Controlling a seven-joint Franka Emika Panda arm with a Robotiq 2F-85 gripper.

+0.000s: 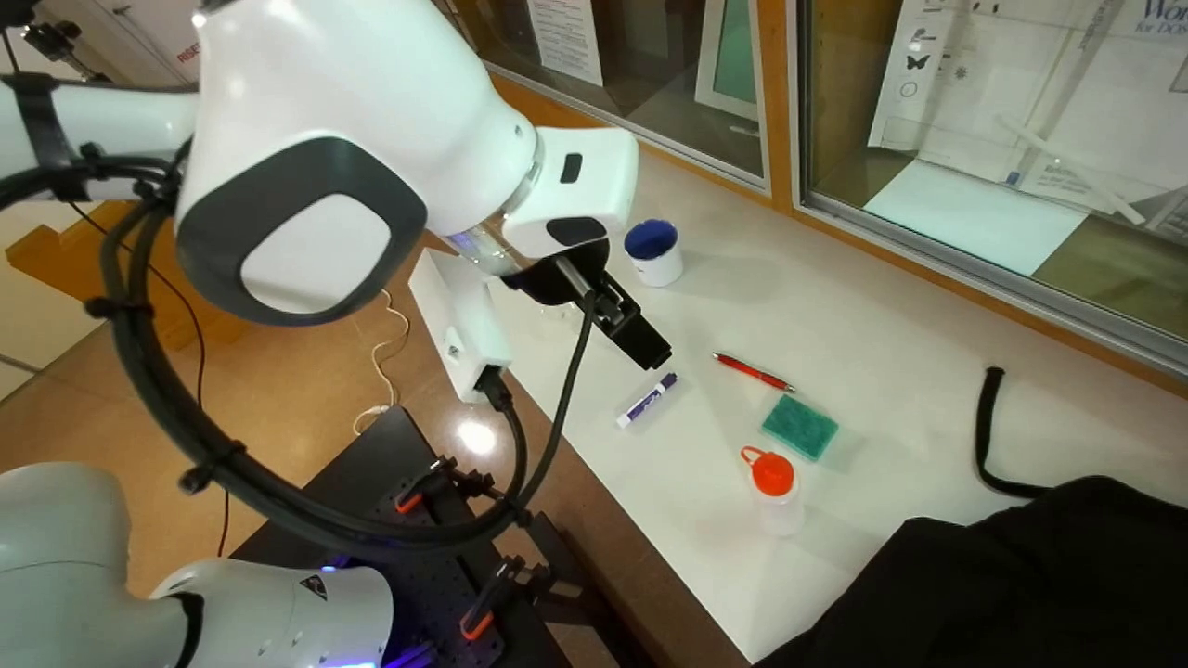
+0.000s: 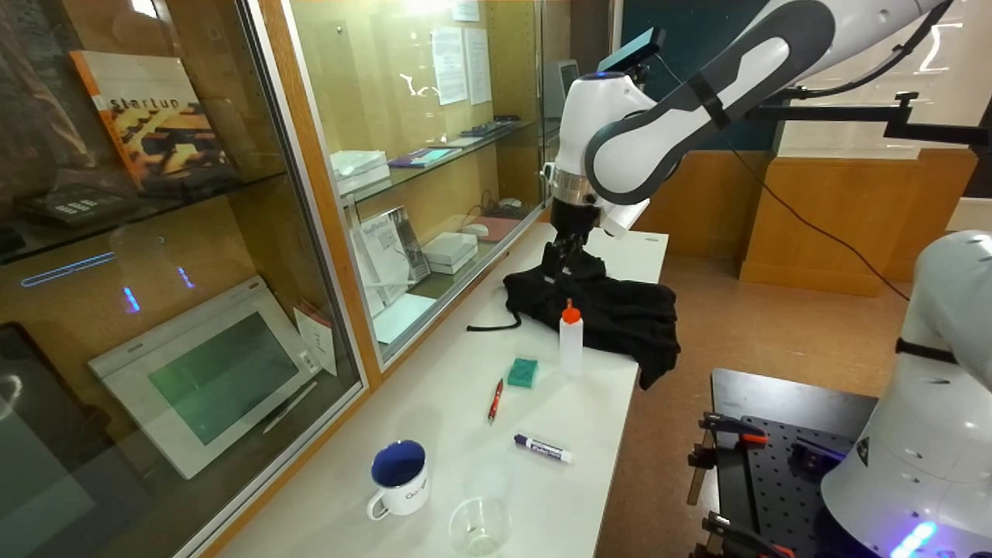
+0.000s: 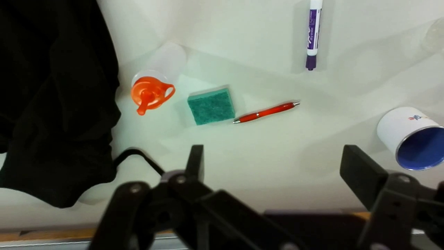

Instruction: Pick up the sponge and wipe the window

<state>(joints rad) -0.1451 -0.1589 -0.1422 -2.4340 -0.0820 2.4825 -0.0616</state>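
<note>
While pincer (image 3: 274,156) gapes, sponge (image 3: 212,107) lies flat: rectangular, teal-green, mottled top, paler side.

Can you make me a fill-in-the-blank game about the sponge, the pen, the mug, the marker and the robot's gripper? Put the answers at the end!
1. The pen lying beside the sponge is mostly ____ in color.
2. The mug is white on the outside and ____ on the inside.
3. In the wrist view, the dry-erase marker has a ____ cap.
4. The gripper holds nothing and is ____, not shut.

Missing words: red; blue; purple; open.
</note>
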